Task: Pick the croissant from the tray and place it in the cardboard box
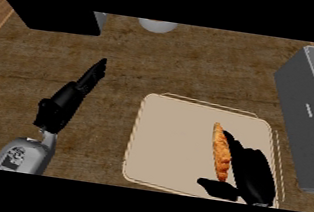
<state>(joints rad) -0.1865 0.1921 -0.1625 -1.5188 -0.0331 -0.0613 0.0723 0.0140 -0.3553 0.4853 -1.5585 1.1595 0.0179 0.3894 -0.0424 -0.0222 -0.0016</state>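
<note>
Golden-brown croissant (220, 157), beige tray (170, 140), grey box (310, 107), brown counter (195, 68).

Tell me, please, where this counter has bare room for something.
The brown wooden counter is bare between the black block, the grey open box and the beige tray. The tray's left half is free. Its right side is crowded: the golden croissant lies beside the black right hand.

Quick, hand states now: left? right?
Left hand: open, fingers straight, holding nothing.
Right hand: open beside the croissant on the tray, not gripping it.
</note>
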